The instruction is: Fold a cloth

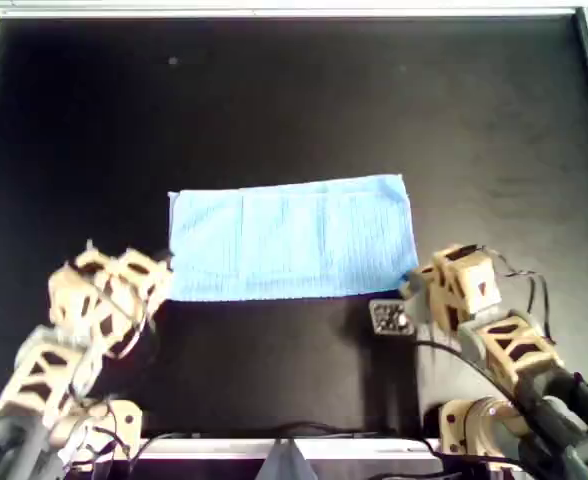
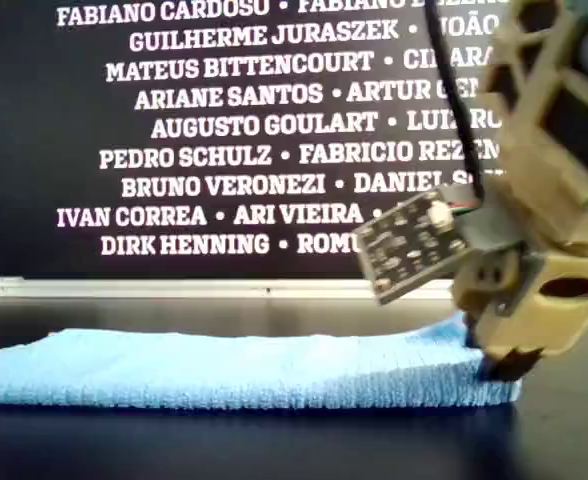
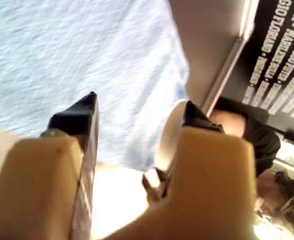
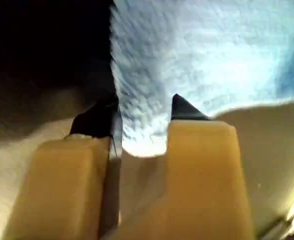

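The light blue cloth (image 1: 292, 240) lies flat on the black table as a wide rectangle, with a layer edge showing near its back side. My left gripper (image 1: 162, 268) is at the cloth's front corner on the overhead view's left. It is open (image 3: 142, 107), with the cloth (image 3: 62, 50) beyond its tips. My right gripper (image 1: 411, 285) is at the front corner on the overhead view's right. Its fingers straddle the cloth's edge (image 4: 212, 50) with a gap between them (image 4: 144, 107). In the exterior view its tips (image 2: 499, 365) touch the cloth's end (image 2: 234, 370).
A metal rail (image 1: 274, 10) frames the black table (image 1: 294, 100). A dark banner with white names (image 2: 224, 130) stands behind it. A small circuit board (image 1: 387, 317) hangs off the right wrist. Both arm bases sit at the overhead view's front edge.
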`<state>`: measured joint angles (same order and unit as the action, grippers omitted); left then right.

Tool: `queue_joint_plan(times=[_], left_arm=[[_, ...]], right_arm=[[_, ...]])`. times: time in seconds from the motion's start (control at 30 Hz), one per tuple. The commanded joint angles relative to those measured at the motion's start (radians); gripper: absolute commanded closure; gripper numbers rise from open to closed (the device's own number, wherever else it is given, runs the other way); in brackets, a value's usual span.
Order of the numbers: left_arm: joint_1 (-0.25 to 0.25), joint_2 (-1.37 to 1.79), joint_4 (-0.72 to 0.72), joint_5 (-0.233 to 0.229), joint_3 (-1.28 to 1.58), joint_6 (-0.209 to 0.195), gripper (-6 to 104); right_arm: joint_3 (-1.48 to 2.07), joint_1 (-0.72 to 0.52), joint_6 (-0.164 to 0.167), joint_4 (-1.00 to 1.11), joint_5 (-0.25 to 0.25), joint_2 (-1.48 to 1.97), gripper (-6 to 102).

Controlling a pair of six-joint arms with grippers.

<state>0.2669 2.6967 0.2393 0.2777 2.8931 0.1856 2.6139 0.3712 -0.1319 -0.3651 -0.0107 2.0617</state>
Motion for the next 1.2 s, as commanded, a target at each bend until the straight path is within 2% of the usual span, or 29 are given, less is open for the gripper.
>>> queue_joint_plan(times=[0.0,0.1,0.2,0.43,0.57,0.67,0.83,0.93,1.1,1.17], left_arm=[[0.008,0.126,-0.003,-0.003,0.025,0.006,38],[-0.008,0.236,-0.003,-0.003,0.023,0.006,38],[-0.057,0.379,-0.005,-0.003,0.018,0.006,38],[-0.284,0.410,-0.005,-0.003,-0.054,0.005,38],[-0.365,0.410,-0.005,-0.003,-0.052,0.005,38],[-0.373,0.410,-0.005,-0.003,-0.052,-0.005,38],[-0.373,0.410,-0.005,-0.002,-0.051,0.005,37],[-0.365,0.410,-0.005,0.002,-0.051,0.005,37],[-0.360,0.410,-0.005,0.014,-0.051,0.005,37],[-0.360,0.410,-0.005,0.014,-0.051,0.005,37]], right_arm=[[-0.003,-0.034,0.009,-0.005,-0.005,0.100,54],[-0.014,-0.046,0.009,-0.054,-0.005,0.224,54],[-0.020,-0.054,0.009,-0.132,-0.005,0.428,54],[0.103,-0.086,0.009,-0.170,-0.003,0.907,54],[0.181,-0.104,0.008,-0.167,-0.002,1.066,53],[0.190,-0.106,0.008,-0.167,-0.002,1.057,53],[0.218,-0.094,0.011,-0.172,0.000,1.025,51],[0.192,-0.098,0.011,-0.173,0.008,0.888,43],[0.064,-0.086,0.012,-0.173,0.017,0.445,24],[-0.026,-0.084,0.011,-0.179,0.018,0.279,20]])
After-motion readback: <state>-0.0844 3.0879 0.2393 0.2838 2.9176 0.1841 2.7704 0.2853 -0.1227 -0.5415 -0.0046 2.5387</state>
